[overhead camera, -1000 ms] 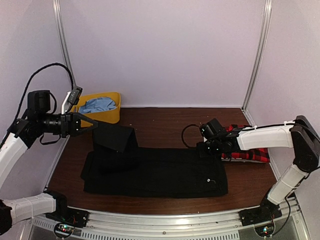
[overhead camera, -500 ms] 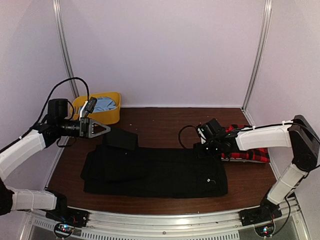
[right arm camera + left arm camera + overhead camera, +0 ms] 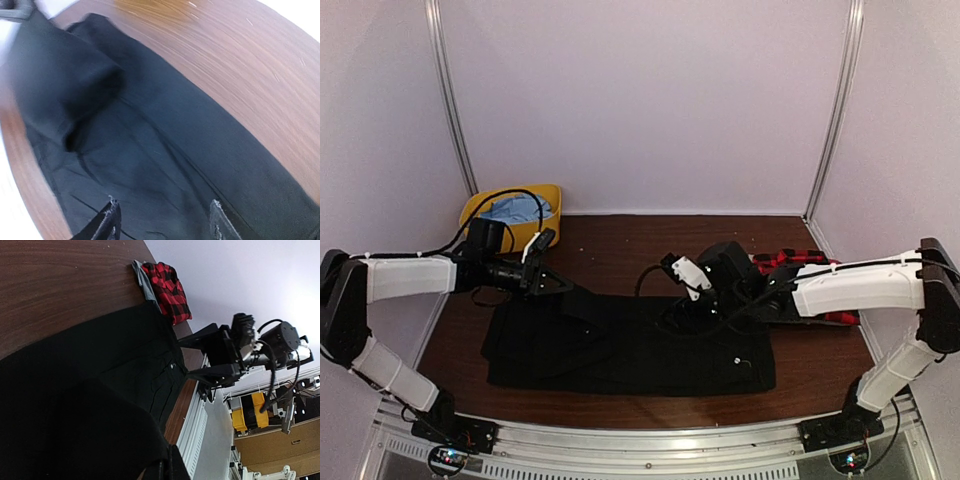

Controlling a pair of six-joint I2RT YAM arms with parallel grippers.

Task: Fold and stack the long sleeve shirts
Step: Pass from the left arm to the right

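Lying flat across the middle of the table point(image 3: 620, 245), the black shirt point(image 3: 640, 350) has its left end doubled over. The left gripper point(image 3: 560, 288) is down low with its fingers pressed together on that fold, so my guess is it's laying the sleeve side inward to narrow the shirt. The right gripper point(image 3: 162, 220) hangs just above the shirt's middle, fingers point(image 3: 111, 220) spread with nothing between them, probably ready to pin or smooth. The plaid shirt point(image 3: 167, 290) sits folded at the right edge, half hidden behind the right arm. The bin point(image 3: 555, 225) with the blue cloth point(image 3: 515, 210) is back left, out of the way.
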